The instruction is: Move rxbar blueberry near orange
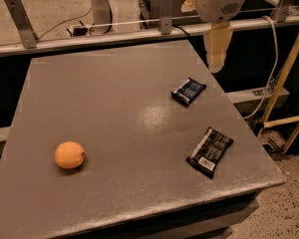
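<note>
Rxbar blueberry (189, 91) lies flat on the grey table (99, 93), on the right side of the view and toward the far edge, with its dark navy wrapper turned at a slant. The gripper (216, 63) hangs in the air over the table's far right edge, pale and pointing downward beneath a rounded white wrist housing (222, 1). It sits beyond the bar and slightly to the right of it, near but plainly apart, and it holds nothing and touches nothing. Whether the claw is open or closed I cannot tell (from here it shows as one cream-coloured shape).

The orange (70, 155) rests on the near left part of the table, well apart from the blue bar, with most of the tabletop between them. A longer black-wrapped bar (210, 152) with a white barcode label lies near the front right edge, closer to the camera than the blue bar and separate from it. Behind the table runs a metal rail (114, 34) with upright posts, and a white cable (274, 49) drops down at the right beside a yellow frame (289, 68).
</note>
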You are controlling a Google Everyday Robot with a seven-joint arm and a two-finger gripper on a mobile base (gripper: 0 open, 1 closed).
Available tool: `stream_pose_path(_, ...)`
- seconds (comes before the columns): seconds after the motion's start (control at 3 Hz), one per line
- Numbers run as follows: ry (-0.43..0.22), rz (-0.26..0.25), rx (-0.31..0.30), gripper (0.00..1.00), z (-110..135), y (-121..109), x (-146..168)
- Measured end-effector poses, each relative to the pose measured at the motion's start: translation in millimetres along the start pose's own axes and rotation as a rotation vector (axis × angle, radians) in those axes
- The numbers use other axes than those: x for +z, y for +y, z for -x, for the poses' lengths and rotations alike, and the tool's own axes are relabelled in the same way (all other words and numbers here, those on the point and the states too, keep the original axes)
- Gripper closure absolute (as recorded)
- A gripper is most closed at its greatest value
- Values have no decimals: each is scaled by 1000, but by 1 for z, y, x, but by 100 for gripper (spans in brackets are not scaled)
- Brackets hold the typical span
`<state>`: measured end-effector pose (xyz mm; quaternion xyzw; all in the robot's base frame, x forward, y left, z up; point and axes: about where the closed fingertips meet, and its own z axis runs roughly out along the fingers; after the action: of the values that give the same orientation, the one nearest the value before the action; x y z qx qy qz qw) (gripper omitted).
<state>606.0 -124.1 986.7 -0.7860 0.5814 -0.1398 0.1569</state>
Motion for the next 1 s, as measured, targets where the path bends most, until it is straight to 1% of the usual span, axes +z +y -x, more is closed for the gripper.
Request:
stream_pose_path(0.33, 16, 40, -90, 0, 3, 0, 9)
stream_pose_path(0.67, 9, 123, -234, 0, -6, 2, 36)
stream_pose_path(1.0, -46, 193, -426, 0, -19, 1, 80)
